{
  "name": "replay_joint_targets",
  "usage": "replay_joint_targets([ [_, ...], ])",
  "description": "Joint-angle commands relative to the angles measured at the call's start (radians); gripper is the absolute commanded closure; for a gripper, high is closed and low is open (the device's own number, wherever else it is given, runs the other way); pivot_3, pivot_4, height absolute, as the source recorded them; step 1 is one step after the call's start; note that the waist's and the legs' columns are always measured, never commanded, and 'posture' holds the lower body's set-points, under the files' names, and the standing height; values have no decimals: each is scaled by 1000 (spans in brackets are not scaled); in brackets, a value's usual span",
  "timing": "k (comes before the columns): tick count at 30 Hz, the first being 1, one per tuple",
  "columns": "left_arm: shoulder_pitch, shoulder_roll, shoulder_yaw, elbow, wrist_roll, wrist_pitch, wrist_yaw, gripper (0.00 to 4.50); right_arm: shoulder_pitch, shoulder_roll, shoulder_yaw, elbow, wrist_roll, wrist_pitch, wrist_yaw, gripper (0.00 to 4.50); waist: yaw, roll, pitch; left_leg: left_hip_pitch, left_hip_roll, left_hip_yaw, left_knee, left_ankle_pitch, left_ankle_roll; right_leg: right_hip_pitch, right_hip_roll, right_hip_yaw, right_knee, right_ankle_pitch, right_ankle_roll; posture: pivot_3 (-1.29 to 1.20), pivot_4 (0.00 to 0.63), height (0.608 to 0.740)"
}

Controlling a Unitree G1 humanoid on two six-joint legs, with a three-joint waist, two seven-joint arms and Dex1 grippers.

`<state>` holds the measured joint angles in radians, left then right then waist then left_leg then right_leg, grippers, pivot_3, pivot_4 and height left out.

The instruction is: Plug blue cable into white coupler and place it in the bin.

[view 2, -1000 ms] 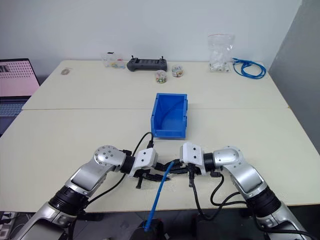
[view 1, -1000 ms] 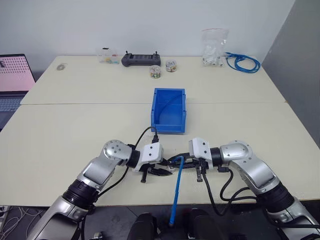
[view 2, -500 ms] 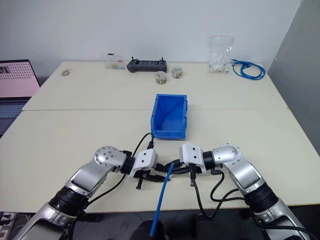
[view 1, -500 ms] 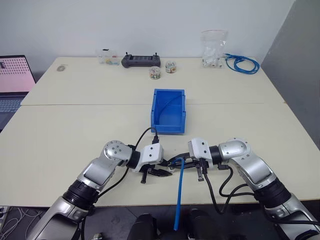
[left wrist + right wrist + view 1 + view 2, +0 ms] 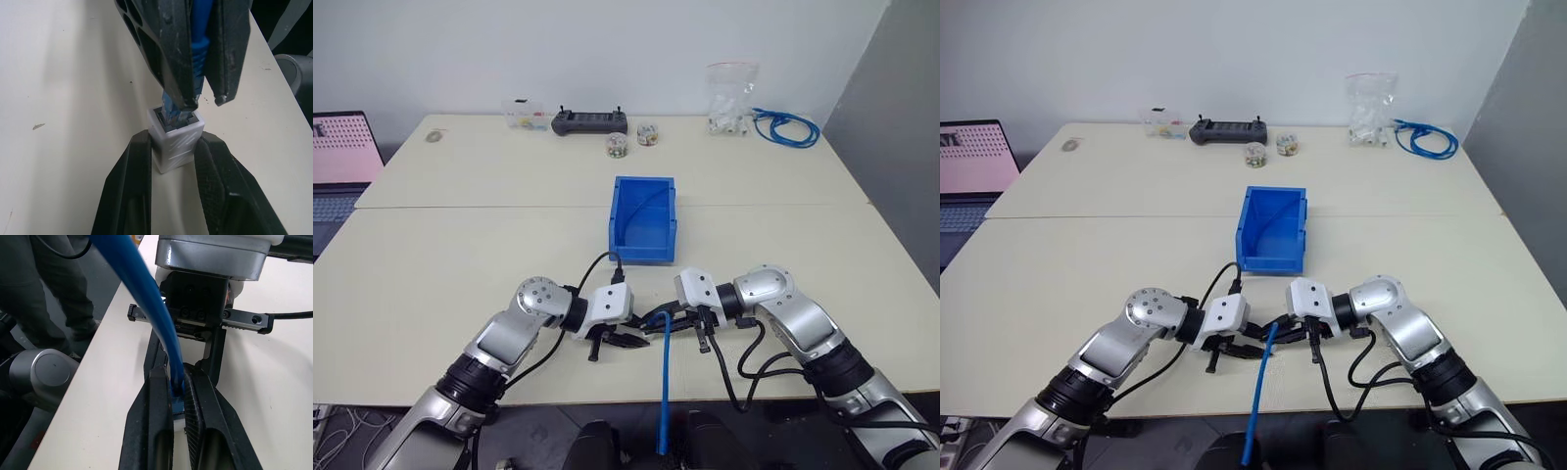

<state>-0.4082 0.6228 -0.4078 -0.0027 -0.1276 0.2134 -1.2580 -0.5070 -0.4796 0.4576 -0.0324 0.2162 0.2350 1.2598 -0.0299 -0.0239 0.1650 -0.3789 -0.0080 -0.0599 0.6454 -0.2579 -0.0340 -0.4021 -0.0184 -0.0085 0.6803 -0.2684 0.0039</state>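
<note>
At lower centre my left gripper [image 5: 171,161] pinches the coupler [image 5: 176,142] while my right gripper [image 5: 178,396] clamps the cable [image 5: 146,298], plug at its socket; any tilt could jam it.

Both silver arms reach forward over the near edge of the table and bend inward, so the two white wrist housings face each other close together. The left gripper [image 5: 171,161] points toward the robot's right and slightly down, its two black fingers [image 5: 128,196] closed against the sides of the small white boxy coupler [image 5: 175,141]. The right gripper [image 5: 177,396] points toward the robot's left and slightly down, its black fingers [image 5: 159,431] pinched on the thin blue cable [image 5: 146,298] just behind its plug. The two sets of fingertips nearly meet.
</note>
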Motion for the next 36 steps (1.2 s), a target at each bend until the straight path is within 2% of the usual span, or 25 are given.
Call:
replay_joint_targets([
  [1,10,-7,-20,5,16,13,-5,3592,38,-2,131,64,-66,51,61,4464,0,0,-3,0,0,0,0,0,0,0,0,0,0,0,0,0,150,740],
  [4,9,-10,-19,5,17,15,-6,3592,38,-4,148,77,-76,70,67,4464,0,0,-5,3,0,0,0,0,0,3,0,0,0,-1,-1,0,150,740],
  [8,5,-18,-19,10,20,15,-8,3592,36,1,168,109,-83,112,73,4464,-1,1,-7,19,0,0,-2,-6,8,20,0,-1,-3,-5,-4,0,150,740],
  [19,9,-21,-13,9,23,9,-6,3593,41,12,157,120,-49,248,71,4464,0,3,-17,23,0,-1,-4,-6,9,24,0,-1,-5,-6,-4,0,150,740],
  [29,65,-7,38,-9,19,-8,49,3593,43,-6,-31,-44,34,242,-12,4464,1,4,-14,24,0,-2,-5,-7,8,27,0,-2,-8,-7,-4,0,150,740],
  [31,97,17,85,-56,-24,53,59,2891,45,-9,-85,-102,67,276,-48,4464,0,4,-10,23,1,-2,-5,-7,8,25,0,-2,-8,-7,-4,0,150,740],
  [36,213,88,239,-240,-157,186,89,1871,72,-25,-174,-237,133,359,-130,4465,-2,4,1,12,1,-3,-3,-7,7,13,0,-2,-2,-7,-4,0,150,740],
])
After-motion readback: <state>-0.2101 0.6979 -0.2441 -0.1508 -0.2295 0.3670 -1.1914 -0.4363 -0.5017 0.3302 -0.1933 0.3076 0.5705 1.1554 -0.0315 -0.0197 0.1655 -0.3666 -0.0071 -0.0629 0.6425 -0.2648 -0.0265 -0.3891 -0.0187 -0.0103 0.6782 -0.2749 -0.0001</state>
